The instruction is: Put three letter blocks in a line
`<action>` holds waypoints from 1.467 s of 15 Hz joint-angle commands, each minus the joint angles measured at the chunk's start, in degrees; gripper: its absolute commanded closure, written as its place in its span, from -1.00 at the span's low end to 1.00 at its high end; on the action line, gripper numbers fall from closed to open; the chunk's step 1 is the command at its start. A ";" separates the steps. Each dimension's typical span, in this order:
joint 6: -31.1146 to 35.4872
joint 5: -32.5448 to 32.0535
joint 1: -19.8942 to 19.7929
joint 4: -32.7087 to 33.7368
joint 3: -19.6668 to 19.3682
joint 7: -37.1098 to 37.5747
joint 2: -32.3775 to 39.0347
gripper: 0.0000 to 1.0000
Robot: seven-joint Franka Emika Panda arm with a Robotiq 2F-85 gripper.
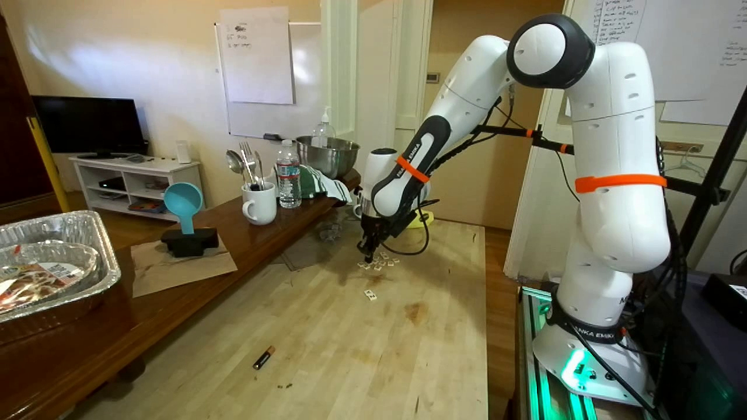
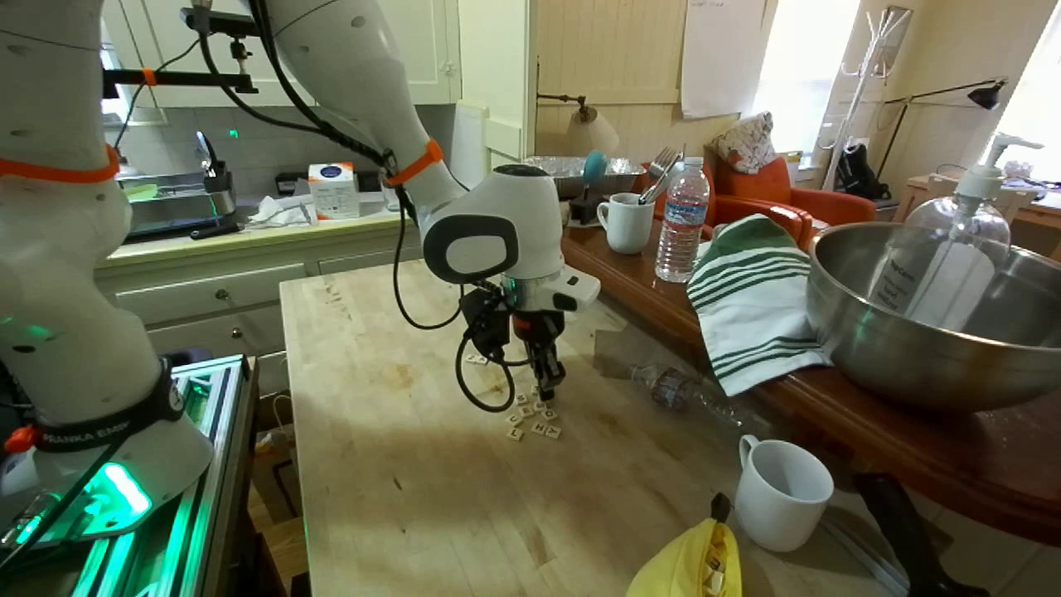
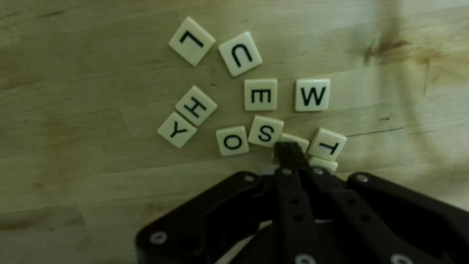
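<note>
Downward points the black claw (image 3: 290,152), set narrow, amid smooth, square letter blocks (image 3: 260,94) on grained wood (image 3: 99,176).

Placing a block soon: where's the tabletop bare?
Bare: between the battery and the separate block pair; also between the main block cluster and the yellow pouch. Crowded: around the hand, beside the S block and T block, with others partly hidden.

In the wrist view the hand (image 3: 291,152) partly hides a letter block (image 3: 298,139) and another block (image 3: 324,164) just beside the T block (image 3: 327,144); their markings cannot be made out. In an exterior view a pair of blocks (image 1: 370,295) is too small to read, and the left edge cuts off the foil tray (image 1: 87,230).
</note>
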 commanded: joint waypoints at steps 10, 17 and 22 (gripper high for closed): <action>2.40 -6.06 5.69 6.71 -6.01 14.86 7.63 1.00; 1.30 -5.10 8.26 8.28 -6.21 19.51 8.93 1.00; 1.11 -5.20 9.38 7.17 -5.69 19.99 8.03 1.00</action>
